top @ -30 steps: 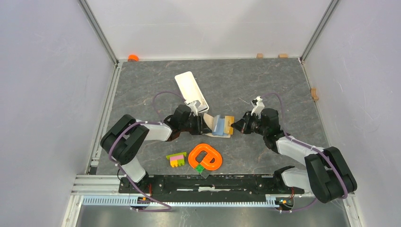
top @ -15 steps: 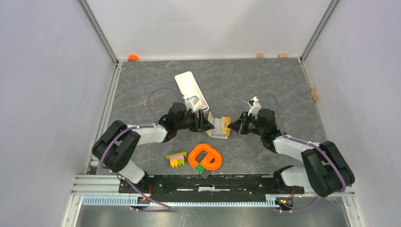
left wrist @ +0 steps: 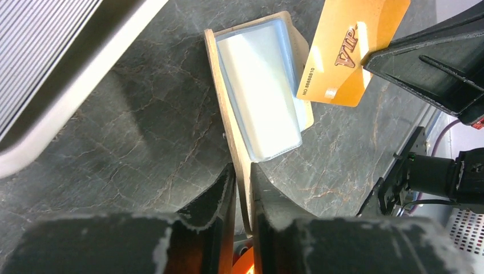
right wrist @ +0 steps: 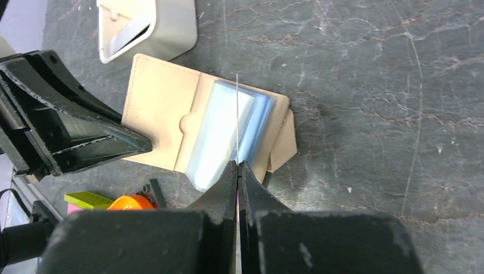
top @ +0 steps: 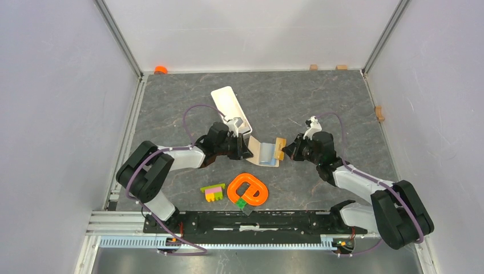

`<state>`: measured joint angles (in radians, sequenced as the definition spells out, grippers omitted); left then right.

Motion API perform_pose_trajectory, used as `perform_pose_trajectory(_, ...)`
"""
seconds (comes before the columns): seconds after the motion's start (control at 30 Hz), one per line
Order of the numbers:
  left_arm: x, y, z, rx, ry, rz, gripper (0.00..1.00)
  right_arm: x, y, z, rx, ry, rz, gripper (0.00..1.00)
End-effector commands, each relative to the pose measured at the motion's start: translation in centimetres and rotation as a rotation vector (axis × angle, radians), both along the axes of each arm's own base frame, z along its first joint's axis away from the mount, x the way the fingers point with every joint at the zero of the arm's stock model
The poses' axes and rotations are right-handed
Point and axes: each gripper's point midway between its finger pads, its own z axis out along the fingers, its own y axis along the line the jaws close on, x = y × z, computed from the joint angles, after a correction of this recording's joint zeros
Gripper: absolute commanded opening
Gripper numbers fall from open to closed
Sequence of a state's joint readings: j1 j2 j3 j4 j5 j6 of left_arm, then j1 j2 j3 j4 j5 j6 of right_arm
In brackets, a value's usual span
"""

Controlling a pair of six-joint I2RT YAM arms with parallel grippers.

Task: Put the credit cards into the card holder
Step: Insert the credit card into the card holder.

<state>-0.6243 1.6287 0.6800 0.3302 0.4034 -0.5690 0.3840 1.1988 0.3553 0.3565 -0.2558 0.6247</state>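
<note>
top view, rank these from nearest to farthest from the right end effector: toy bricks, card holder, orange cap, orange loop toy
From the right end effector, holding the gold card:
1. card holder, right beside it on its left
2. orange loop toy, nearer the arm bases, leftward
3. toy bricks, further left of the loop
4. orange cap, far left corner

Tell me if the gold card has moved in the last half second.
Yes, slightly: the gold card, pinched in the right gripper, has backed rightward, away from the white tray's near end, in the top view.
</note>
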Motion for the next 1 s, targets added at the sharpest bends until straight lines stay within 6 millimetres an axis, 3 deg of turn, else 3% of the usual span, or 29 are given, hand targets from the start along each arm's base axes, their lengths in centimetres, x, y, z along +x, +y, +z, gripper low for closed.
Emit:
perform_pose_trajectory(0.0, 0.7, -0.1, -0.1, 0.027, -0.039, -0.015, 0.19, 0.5, -1.0, -0.2, -0.026, -0.005, -0.052, 0.0)
perform_pose_trajectory(0.23, 0.2, 0.6, -1.3, 0.056, -0.01, 0.002, 0.09, 0.3, -1.9, -0.3, -0.034, -0.012, -0.096, 0.0)
perform_pose_trajectory(0.63, 0.1, 0.7, -1.7, 0.047, 0.003, 0.024, 0.07, -0.4, -2.1, -1.0, -0.033, 0.009, -0.1, 0.0)
perform_pose_trajectory(0.97, -0.3, 0.2, -2.4, 0.02, 0.037, 0.008, 0.04, -1.2, 0.3, -1.2, 0.086, 0.038, -0.011, 0.0)
